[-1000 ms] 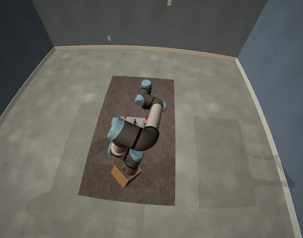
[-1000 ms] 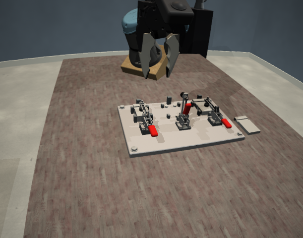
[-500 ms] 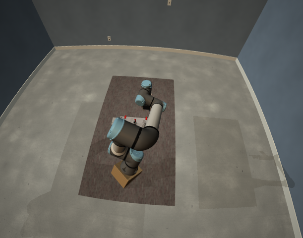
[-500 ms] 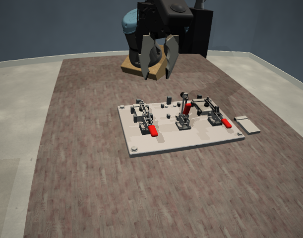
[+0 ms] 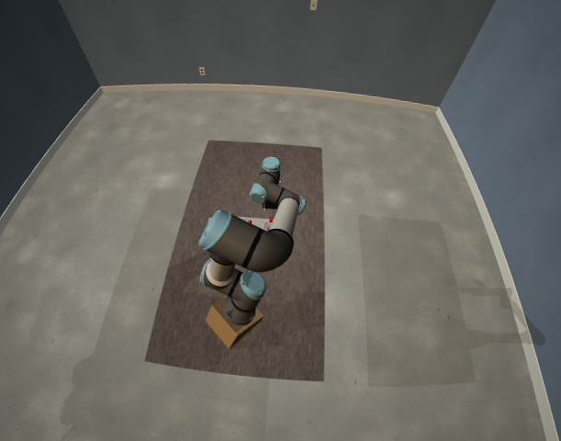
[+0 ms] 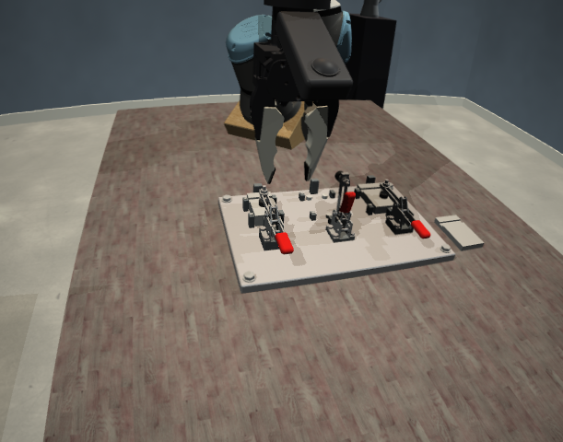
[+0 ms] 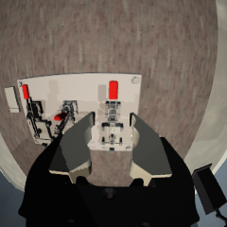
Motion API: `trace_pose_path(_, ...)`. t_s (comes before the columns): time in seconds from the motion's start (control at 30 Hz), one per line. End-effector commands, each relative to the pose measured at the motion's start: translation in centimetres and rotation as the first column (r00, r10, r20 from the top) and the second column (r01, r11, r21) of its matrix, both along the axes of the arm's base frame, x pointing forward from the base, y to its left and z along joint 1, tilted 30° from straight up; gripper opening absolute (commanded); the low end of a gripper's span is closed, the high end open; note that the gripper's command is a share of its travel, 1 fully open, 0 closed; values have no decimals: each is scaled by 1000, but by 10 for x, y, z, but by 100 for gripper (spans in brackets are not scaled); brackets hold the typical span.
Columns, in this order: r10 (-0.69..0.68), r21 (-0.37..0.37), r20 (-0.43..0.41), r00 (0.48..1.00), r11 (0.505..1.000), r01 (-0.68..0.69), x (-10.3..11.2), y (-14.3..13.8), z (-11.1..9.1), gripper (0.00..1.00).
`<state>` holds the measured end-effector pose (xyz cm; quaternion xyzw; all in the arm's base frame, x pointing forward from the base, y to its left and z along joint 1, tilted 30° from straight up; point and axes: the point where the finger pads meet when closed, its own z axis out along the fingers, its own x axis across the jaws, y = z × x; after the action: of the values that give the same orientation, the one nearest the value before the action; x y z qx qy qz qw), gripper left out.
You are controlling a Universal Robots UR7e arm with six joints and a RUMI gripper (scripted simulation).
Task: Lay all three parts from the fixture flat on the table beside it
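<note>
The pale fixture plate (image 6: 314,268) (image 7: 71,84) carries three red-handled toggle clamps. One grey part (image 6: 462,234) (image 7: 12,99) lies flat on the table beside the plate. In the exterior view, a second part (image 6: 377,198) sits in the right station and a third part (image 6: 257,206) in the left station, each under a lowered clamp arm. The middle clamp (image 6: 342,209) (image 7: 66,113) stands with its arm raised, and its station holds no part. My gripper (image 6: 288,180) (image 7: 113,113) is partly open and empty, above the back of the left station. Its fingers touch nothing.
The raised middle clamp arm stands up from the plate. The left clamp's red handle (image 6: 285,242) (image 7: 113,90) and the right clamp's red handle (image 6: 420,228) (image 7: 26,91) point toward the plate's front edge. Small locating blocks and bolts also stick up from the plate.
</note>
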<state>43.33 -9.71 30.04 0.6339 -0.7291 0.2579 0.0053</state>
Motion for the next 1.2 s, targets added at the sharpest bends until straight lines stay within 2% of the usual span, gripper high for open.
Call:
trace_pose_path(0.0, 1, -1, 2, 1000, 1000, -1, 7, -8, -16, 28)
trace_pose_path(0.37, 1, -1, 2, 1000, 1000, -1, 23, -26, -59, 28)
trace_pose_path(0.67, 1, -1, 2, 1000, 1000, -1, 26, -31, -69, 28)
trace_pose_path(1.17, 1, -1, 2, 1000, 1000, -1, 27, -31, -69, 28)
